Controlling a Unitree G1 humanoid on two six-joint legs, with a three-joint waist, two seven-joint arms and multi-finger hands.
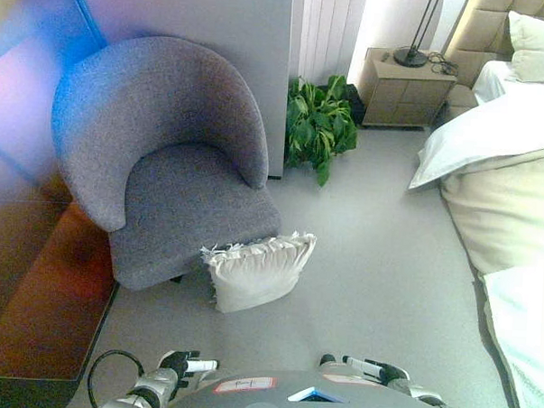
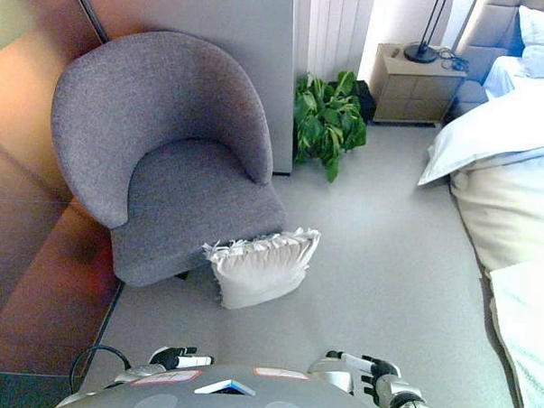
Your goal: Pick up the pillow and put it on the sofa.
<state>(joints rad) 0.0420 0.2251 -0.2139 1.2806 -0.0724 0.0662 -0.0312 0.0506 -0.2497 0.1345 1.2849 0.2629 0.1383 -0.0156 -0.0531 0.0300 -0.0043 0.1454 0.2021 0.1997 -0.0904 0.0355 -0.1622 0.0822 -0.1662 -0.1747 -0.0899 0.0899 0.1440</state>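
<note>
Left eye view shows one white pillow (image 1: 256, 271) on the floor at centre, leaning against one grey sofa (image 1: 165, 163), with left hand (image 1: 185, 364) and right hand (image 1: 370, 368) both loosely open, holding nothing, at bottom.

Bright daylight from upper right, soft shadows.

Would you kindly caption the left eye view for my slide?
White pillow on the floor leaning against the grey sofa, both hands low.
</note>
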